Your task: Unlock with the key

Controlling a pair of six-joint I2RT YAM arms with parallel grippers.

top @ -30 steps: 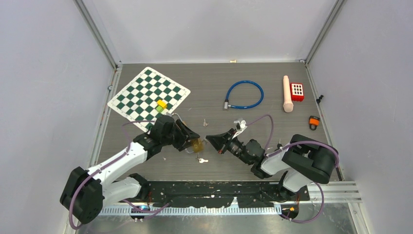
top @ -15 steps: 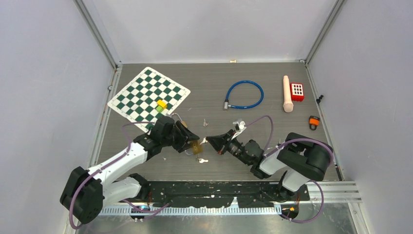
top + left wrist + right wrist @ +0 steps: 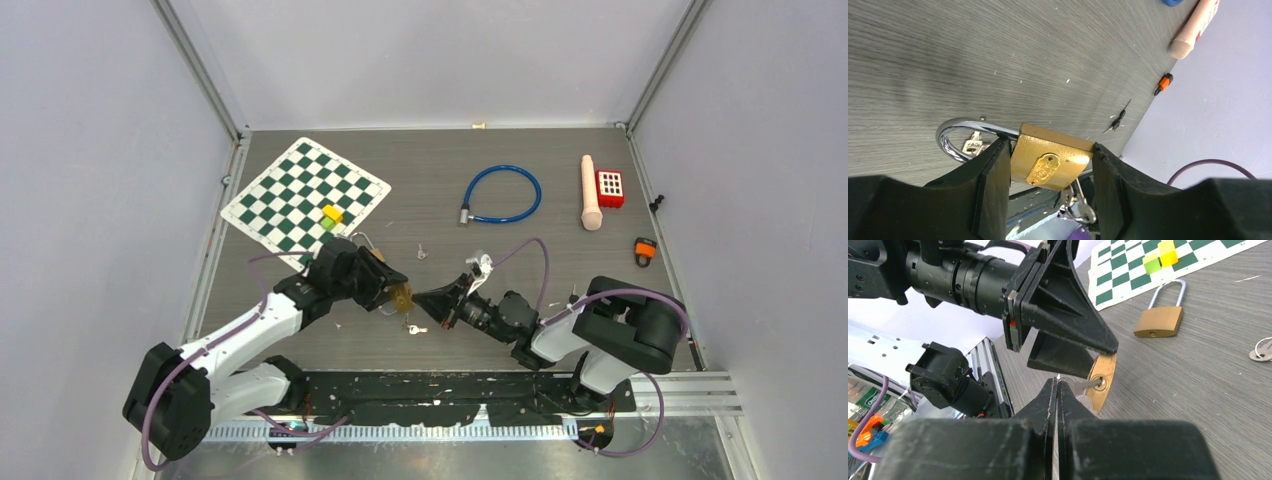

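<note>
The left claw (image 3: 392, 290) is clamped on the brass padlock (image 3: 1050, 157) above the grey worktop (image 3: 500, 260), near centre. The right claw (image 3: 1057, 387), at the padlock's 3 o'clock, pinches the small silver key (image 3: 1084, 384). The key's long axis points to 9 o'clock, tip at the keyway.

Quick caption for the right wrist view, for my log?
Right gripper pinches the key, its tip at the keyhole of the brass padlock clamped in the left gripper.
</note>
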